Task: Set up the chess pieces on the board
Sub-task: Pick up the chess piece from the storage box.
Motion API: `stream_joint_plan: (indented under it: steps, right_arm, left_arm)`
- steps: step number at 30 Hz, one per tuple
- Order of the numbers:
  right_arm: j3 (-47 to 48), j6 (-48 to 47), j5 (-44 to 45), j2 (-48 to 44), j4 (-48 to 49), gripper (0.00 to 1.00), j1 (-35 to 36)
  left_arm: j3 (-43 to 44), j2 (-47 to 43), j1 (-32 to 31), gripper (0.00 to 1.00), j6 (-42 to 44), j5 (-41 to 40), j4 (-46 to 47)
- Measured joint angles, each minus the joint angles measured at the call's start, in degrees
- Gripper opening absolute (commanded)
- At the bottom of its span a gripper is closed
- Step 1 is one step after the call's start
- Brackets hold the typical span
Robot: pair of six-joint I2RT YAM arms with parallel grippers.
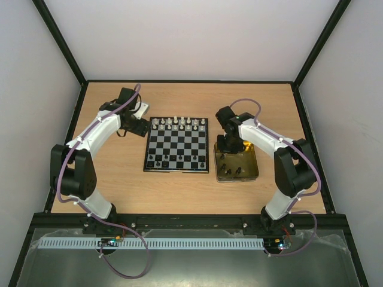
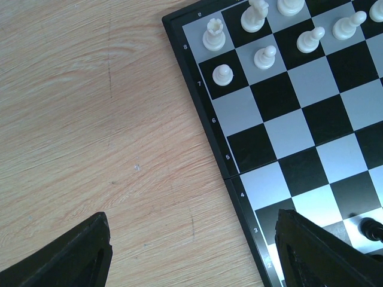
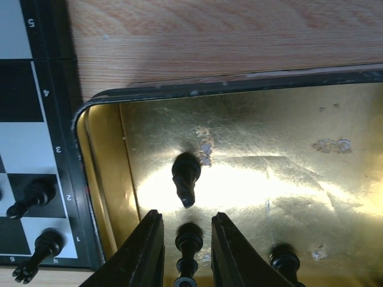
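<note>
The board (image 1: 177, 145) lies mid-table, with white chess pieces (image 1: 179, 124) along its far rows and a few black ones (image 1: 173, 160) on the near rows. My right gripper (image 3: 187, 216) hangs inside the yellow-lined tin (image 3: 96, 179). Its jaws are narrowly open above an upright black piece (image 3: 189, 239), with nothing between them yet. A black knight-like piece (image 3: 186, 176) stands just ahead of them, and another black piece (image 3: 284, 258) stands to the right. My left gripper (image 2: 194, 239) is wide open and holds nothing. It hovers over the table at the board's left rim (image 2: 236, 197).
White pawns (image 2: 222, 74) and a white rook (image 2: 213, 33) fill the board's far left corner. One black piece (image 2: 371, 228) stands by my left gripper's right finger (image 2: 317, 257). Two black pieces (image 3: 33, 197) occupy board squares beside the tin. The tin (image 1: 251, 170) stands a small gap away from the board's right side.
</note>
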Motion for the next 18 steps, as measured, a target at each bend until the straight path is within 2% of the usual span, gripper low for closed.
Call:
stream_joint_plan:
  steps: [18]
  right_arm:
    - [-3.21,-0.79,-2.73,0.28,1.97,0.21,0.0]
  left_arm:
    - [1.16,1.31,-0.63,0.75,0.0,-0.02,-0.11]
